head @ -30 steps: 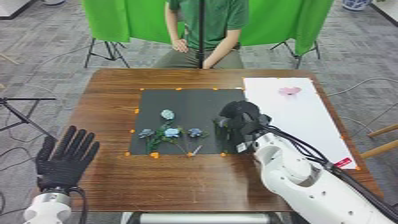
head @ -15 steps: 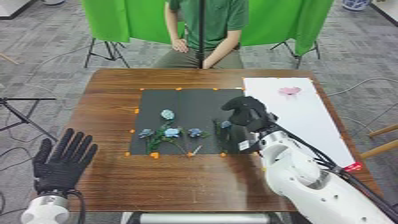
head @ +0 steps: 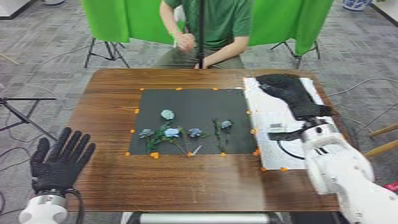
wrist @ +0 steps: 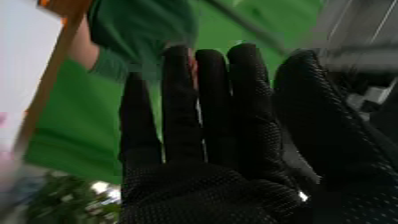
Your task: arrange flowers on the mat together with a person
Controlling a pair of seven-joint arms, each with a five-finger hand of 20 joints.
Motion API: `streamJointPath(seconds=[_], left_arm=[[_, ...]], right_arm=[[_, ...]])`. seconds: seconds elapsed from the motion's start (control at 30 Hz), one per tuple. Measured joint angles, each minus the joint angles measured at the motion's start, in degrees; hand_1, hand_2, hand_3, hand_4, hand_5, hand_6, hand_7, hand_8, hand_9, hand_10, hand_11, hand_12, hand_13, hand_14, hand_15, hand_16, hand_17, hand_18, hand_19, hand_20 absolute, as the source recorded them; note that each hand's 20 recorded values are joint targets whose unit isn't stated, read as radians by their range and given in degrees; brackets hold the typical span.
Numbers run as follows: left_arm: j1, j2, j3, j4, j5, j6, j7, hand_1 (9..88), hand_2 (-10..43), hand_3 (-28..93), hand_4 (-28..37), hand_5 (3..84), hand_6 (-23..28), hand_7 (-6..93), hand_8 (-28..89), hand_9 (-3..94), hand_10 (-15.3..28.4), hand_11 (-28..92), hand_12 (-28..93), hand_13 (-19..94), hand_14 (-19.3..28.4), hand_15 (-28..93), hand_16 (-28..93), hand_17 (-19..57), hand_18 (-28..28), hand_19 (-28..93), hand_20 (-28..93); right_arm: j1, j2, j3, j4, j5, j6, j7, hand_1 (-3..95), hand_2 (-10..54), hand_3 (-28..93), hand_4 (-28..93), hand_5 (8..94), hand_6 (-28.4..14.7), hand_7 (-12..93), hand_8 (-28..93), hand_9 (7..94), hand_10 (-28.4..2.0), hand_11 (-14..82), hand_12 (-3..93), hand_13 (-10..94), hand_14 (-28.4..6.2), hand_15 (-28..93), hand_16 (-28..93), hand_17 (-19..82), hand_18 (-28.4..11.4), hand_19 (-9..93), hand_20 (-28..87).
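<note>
I should ease my right hand point(head: 282, 86), its fingers straight over the white sheet point(head: 264, 114), down slowly before closing lightly.

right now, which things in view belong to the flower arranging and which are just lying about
Part of the job:
- dark mat
- pale flower and blue flowers on it
- right hand, over the white sheet, likely part of the setup
- left hand

Just about:
- green cloth
- black stand
- blue-and-white pot
</note>
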Motion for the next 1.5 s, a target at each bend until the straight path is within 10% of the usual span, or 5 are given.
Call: streamJointPath(seconds=[0.3,1.5], left_arm=[[-0.1,0.00,-0.12,0.03,0.00,0.00,-0.05,25.5,14.7,68,-28.3,43.4,6.3,7.4,-9,39.2,12.8,15,5,30,13.1,27,-8,-2.6,11.4,26,11],[0.6,0.00,-0.27,-0.23,0.00,-0.02,0.59,25.5,14.7,68,-28.3,43.4,6.2,7.5,-9,39.2,12.7,15,5,29,13.4,27,-8,-2.6,11.4,26,11]], right_arm=[[-12.6,0.3,10.1,-0.9,24.5,0.1,-7.5,33.0,3.6,72,-24,54.4,0.6,15,-13,50.4,-8.6,6.4,10.2,39,-11.1,13,15,21,-13.4,10,26],[-18.0,-0.2,11.9,-2.2,23.8,0.3,-6.4,33.6,2.8,72,-23,53.9,0.7,15,-13,47.9,-8.1,6.1,9.9,38,-11.7,13,15,20,-14.1,13,25]])
